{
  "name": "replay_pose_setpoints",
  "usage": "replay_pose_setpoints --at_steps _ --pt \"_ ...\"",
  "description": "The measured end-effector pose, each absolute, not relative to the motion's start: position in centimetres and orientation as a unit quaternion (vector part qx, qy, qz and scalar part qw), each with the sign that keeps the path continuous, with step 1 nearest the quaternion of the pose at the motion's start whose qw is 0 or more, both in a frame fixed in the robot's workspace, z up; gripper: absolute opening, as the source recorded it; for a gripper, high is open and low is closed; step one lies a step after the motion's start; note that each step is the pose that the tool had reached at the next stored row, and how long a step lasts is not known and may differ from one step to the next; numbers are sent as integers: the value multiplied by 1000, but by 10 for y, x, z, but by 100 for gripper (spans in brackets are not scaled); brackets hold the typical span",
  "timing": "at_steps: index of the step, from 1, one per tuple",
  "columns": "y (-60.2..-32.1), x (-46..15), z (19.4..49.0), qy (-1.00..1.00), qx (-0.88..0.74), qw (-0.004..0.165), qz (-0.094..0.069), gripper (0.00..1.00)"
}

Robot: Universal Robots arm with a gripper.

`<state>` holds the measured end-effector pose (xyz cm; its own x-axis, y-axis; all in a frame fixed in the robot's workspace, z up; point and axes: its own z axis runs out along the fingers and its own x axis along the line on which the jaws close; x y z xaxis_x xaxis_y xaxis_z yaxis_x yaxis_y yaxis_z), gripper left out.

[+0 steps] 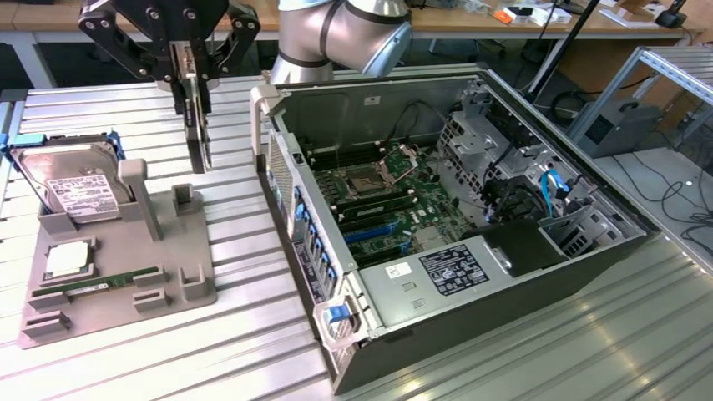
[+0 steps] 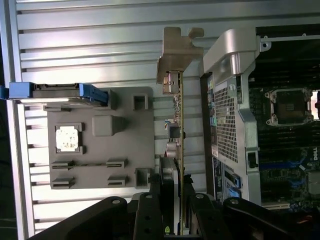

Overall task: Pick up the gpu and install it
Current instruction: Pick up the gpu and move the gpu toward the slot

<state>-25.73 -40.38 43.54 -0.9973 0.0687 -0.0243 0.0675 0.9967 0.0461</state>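
The gpu (image 1: 197, 134) is hanging on its edge under the end effector (image 1: 192, 77), which is gripping its top. The gray holder (image 1: 123, 251) is lying below on one side, the open computer case (image 1: 368, 92) sitting on the other.

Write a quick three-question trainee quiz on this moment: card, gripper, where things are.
1. True or false: the gpu is already seated inside the computer case.
2. Where is the gpu?
A) held edge-on over the table, between the grey fixture and the computer case
B) lying flat on the grey fixture
C) resting on the hard drive
3. Fill in: the gripper is shut on the ____.

Key: 1 false; 2 A; 3 gpu.
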Motion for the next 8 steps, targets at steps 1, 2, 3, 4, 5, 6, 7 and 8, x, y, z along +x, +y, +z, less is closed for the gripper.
replay_pose_setpoints --at_steps 1,2,3,4,5,6,7,8 --pt "-404 -256 435 999 34 13 23 27" --pt "-404 -254 435 999 34 13 23 27" --pt "-404 -252 435 999 34 13 23 27" --pt "-404 -249 435 999 34 13 23 27" --pt "-404 -247 435 999 34 13 23 27" --pt "-404 -246 435 999 34 13 23 27" --pt "-404 -245 435 999 34 13 23 27" --pt "-404 -243 435 999 34 13 23 27"
